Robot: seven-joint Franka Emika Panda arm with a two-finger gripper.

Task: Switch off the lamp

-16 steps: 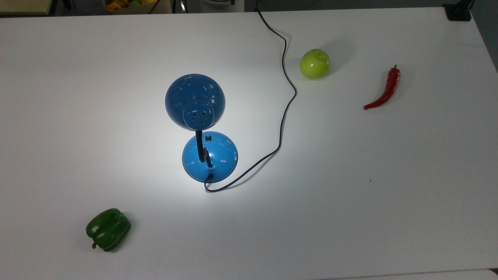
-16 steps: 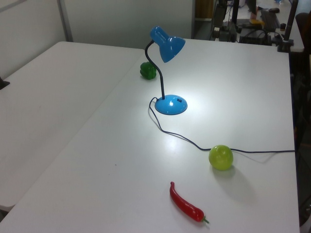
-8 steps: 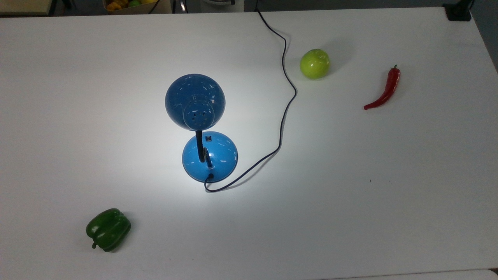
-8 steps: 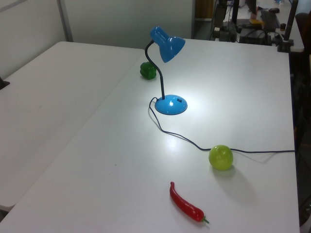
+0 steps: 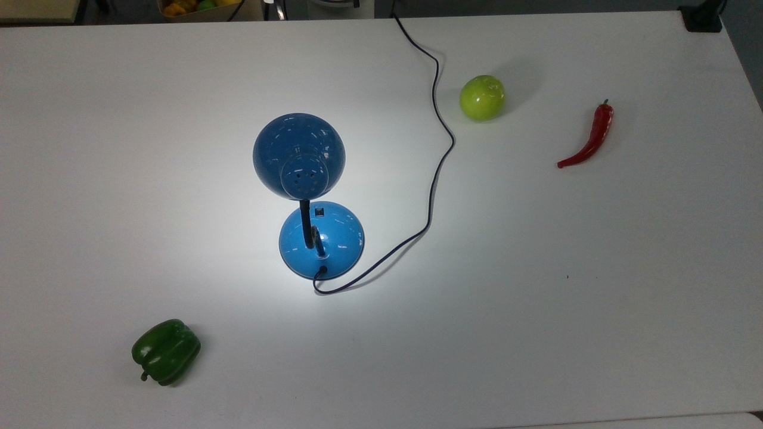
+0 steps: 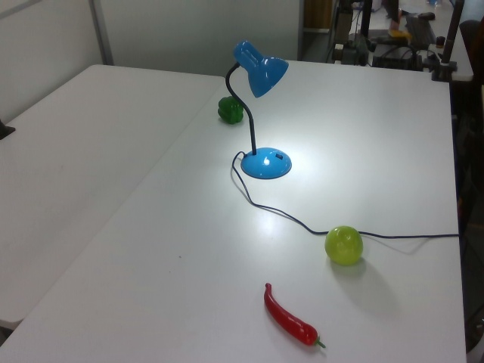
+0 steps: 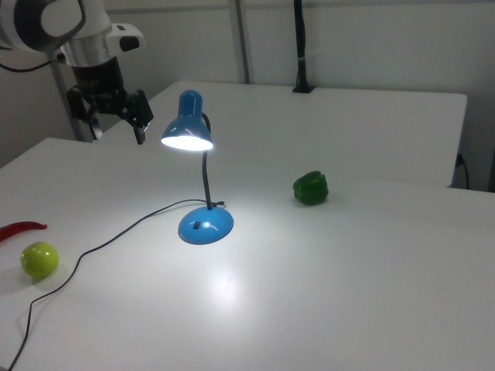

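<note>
The lamp stands near the middle of the white table, glossy blue with a dome shade, a black gooseneck and a round base. It is lit and throws a bright pool on the table. A small black switch sits on the base, on the side under the shade. Its thin black cord runs off the table's far edge. In the right view my gripper hangs open in the air, up and to the left of the lamp's shade, touching nothing.
A green apple lies beside the cord and a red chilli further toward the top view's right. A green bell pepper sits at the top view's lower left. A black post stands at the table's far edge in the right view.
</note>
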